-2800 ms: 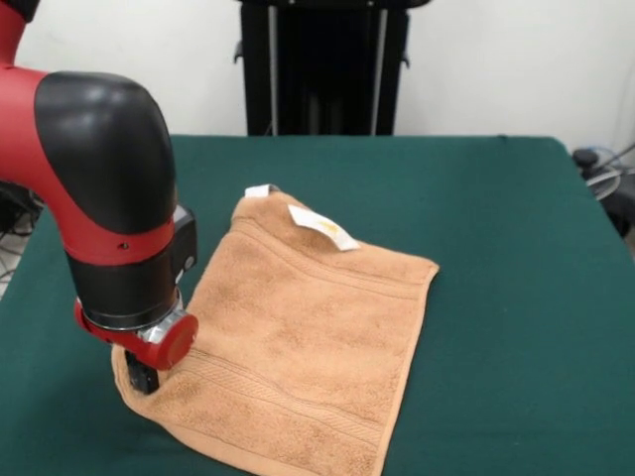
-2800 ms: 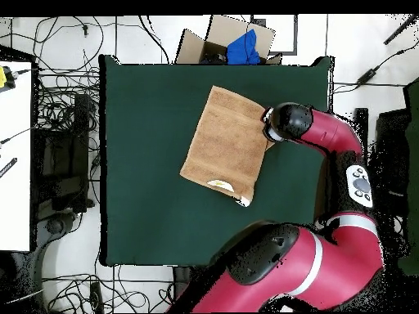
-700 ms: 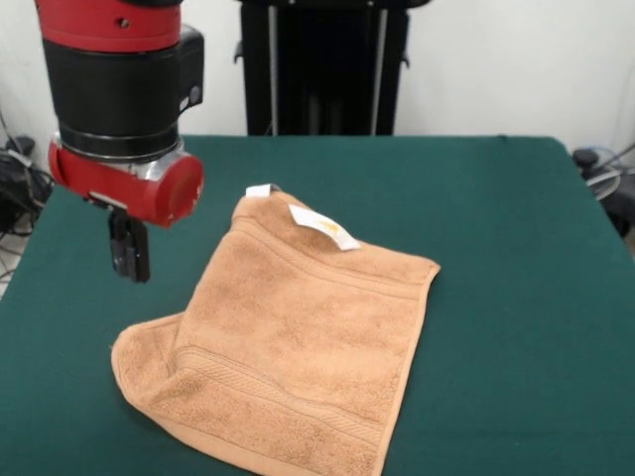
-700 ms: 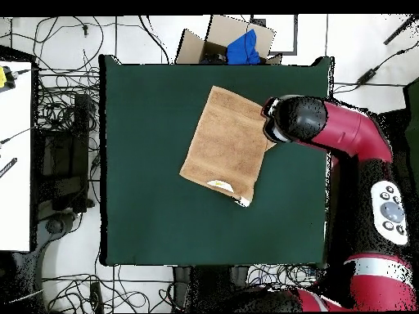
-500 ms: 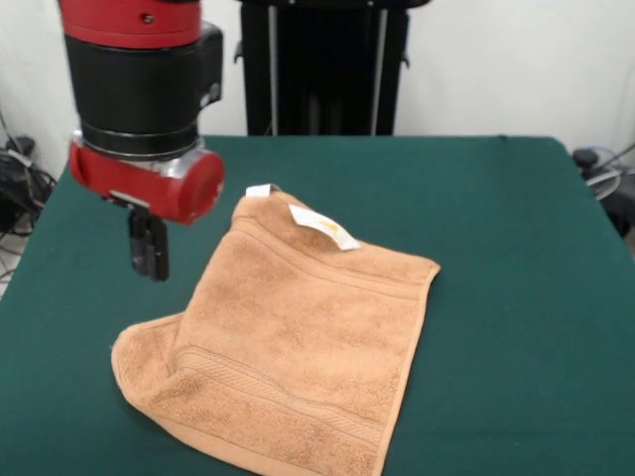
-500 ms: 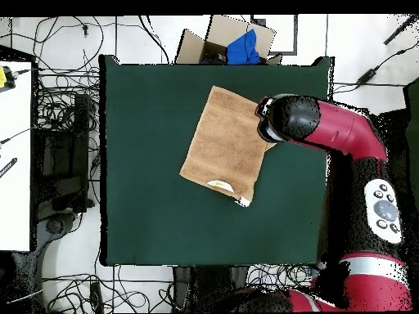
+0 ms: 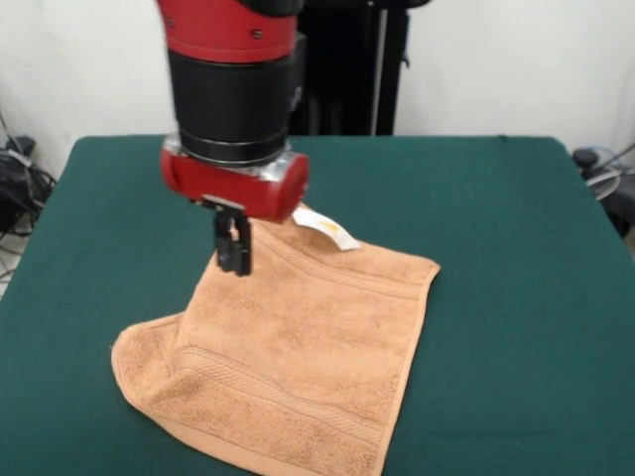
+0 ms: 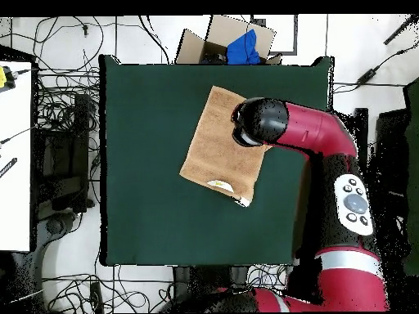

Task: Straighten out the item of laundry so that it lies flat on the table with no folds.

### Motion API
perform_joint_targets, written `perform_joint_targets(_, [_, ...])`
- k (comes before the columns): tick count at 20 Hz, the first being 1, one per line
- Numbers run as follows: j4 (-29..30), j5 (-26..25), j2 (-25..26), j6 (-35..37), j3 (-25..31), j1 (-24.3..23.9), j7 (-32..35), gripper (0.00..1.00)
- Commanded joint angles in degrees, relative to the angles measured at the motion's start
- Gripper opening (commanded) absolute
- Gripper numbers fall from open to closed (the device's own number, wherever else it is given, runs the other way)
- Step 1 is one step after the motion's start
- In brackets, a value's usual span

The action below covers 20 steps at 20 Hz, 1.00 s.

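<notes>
The peach-orange towel (image 7: 298, 347) lies on the dark green table (image 7: 516, 297), turned at an angle. Its near-left corner (image 7: 149, 352) is folded under and bulges. A white tag (image 7: 322, 226) lies on its far edge. My gripper (image 7: 233, 253) hangs from the red and black arm well above the towel's near-left part. Its fingers (image 7: 224, 248) point down with a narrow gap between them and hold nothing. In the overhead view the towel (image 8: 217, 151) lies right of the table's middle, and the arm's wrist (image 8: 260, 123) covers its right edge and hides the gripper.
The black pedestal (image 7: 322, 64) stands behind the table's far edge. In the overhead view a cardboard box with blue cloth (image 8: 237, 45) sits off the table's top edge. Cables cover the floor at left (image 8: 69, 123), beside a white desk (image 8: 15, 155).
The gripper rose from the towel's near-left corner, leaving it on the table. It then moved right in the front view, over the towel's near-left part. The towel has not moved.
</notes>
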Motion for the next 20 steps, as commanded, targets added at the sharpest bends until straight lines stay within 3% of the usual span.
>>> perform_joint_targets(1, [8.47, 2.2, 0.99, 1.35, -1.92, 3.46, 12.13, 0.0])
perform_joint_targets(20, [7.56, 4.53, 4.14, -0.95, -3.89, 6.14, 13.69, 0.0])
